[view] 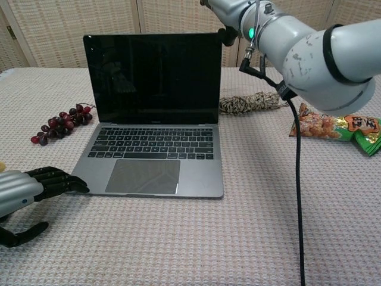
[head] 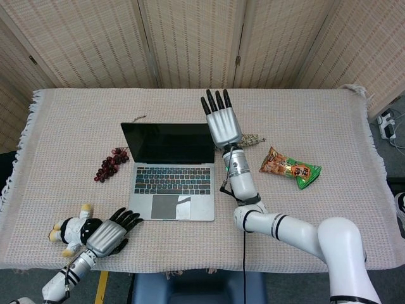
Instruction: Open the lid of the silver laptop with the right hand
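Lid (view: 153,77) up and screen dark: the silver laptop (head: 173,183) sits near the middle of the table (head: 329,114), a little toward the front edge, its base flat on the cloth and its display standing close to upright. By the look of it the opening is essentially done.

Raised beside the lid's upper right corner is the right hand (head: 222,120), flat, fingers extended and holding nothing; the chest view crops most of it, so whether a fingertip touches the corner I cannot tell. At the front left corner of the table the left hand (head: 109,233) lies with its dark fingers loosely spread, resting on the laptop's front left corner and gripping nothing, just beside a small plush toy (head: 69,232).

The risk from here is overshoot. A further push from the right hand against that corner could drive the lid past its hinge limit or skid the whole laptop toward the back edge, since only the left hand's fingertips rest on the base. A careless withdrawal could also clip the lid and knock it forward. The arm's dangling cable (view: 296,167) hangs near the rope bundle (view: 250,102) and snack packet (head: 290,168) on the right side, and could drag them.
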Robot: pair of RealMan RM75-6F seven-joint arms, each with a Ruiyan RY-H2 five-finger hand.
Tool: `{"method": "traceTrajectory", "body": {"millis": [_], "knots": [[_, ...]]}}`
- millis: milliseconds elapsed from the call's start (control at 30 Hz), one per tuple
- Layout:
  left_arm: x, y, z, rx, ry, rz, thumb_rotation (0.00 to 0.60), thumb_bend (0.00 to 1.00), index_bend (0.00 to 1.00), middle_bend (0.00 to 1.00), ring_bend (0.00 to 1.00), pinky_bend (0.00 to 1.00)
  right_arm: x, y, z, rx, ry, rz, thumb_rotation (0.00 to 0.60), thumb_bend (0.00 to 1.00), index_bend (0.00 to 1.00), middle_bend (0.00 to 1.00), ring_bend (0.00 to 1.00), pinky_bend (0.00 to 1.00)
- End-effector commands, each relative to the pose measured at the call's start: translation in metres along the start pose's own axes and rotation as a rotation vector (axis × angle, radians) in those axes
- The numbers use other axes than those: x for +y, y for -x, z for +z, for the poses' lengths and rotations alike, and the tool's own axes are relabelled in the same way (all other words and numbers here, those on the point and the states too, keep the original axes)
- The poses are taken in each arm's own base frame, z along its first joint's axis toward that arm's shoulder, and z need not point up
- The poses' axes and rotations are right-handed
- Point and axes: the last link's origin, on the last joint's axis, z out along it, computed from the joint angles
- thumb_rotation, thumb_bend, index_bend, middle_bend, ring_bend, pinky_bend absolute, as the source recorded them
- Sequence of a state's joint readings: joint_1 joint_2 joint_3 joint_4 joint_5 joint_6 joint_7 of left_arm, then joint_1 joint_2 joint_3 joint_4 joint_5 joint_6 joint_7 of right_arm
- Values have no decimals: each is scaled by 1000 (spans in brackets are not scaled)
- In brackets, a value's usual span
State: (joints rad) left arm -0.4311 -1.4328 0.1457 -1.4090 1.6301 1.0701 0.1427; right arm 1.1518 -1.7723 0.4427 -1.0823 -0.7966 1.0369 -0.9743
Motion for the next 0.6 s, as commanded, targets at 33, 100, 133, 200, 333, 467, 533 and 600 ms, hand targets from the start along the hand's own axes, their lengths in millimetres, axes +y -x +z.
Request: {"method": "traceTrajectory", "body": {"millis": [33,100,133,200,333,467,533,600], "knots": [[1,-4,-3,14,5,-4,600,599,147,144,87,0,11,-11,-19,38,-45,50,600,649,0,0,0,0],[2,-8,-6,27,9,-12,600,598,146,144,87,0,19,-18,-34,53,-71,76,600,649,0,0,0,0],[2,-10,-7,32,10,-15,600,599,145,144,87,0,23,-21,-41,57,-80,84,600,649,0,0,0,0],[2,-14,-10,44,10,-24,600,599,144,144,87,0,33,-25,-57,56,-97,100,600,649,0,0,0,0],[1,-24,-17,78,1,-40,600,598,142,144,87,0,56,-33,-88,60,-126,118,600,649,0,0,0,0],[-6,-36,-23,128,-37,-53,600,598,142,144,88,0,79,-33,-127,42,-152,154,600,649,0,0,0,0],[-12,-42,-26,158,-68,-62,600,599,142,144,91,0,91,-31,-144,32,-155,172,600,649,0,0,0,0],[-21,-51,-30,197,-113,-82,600,599,142,144,92,0,107,-27,-164,17,-153,189,600,649,0,0,0,0]]}}
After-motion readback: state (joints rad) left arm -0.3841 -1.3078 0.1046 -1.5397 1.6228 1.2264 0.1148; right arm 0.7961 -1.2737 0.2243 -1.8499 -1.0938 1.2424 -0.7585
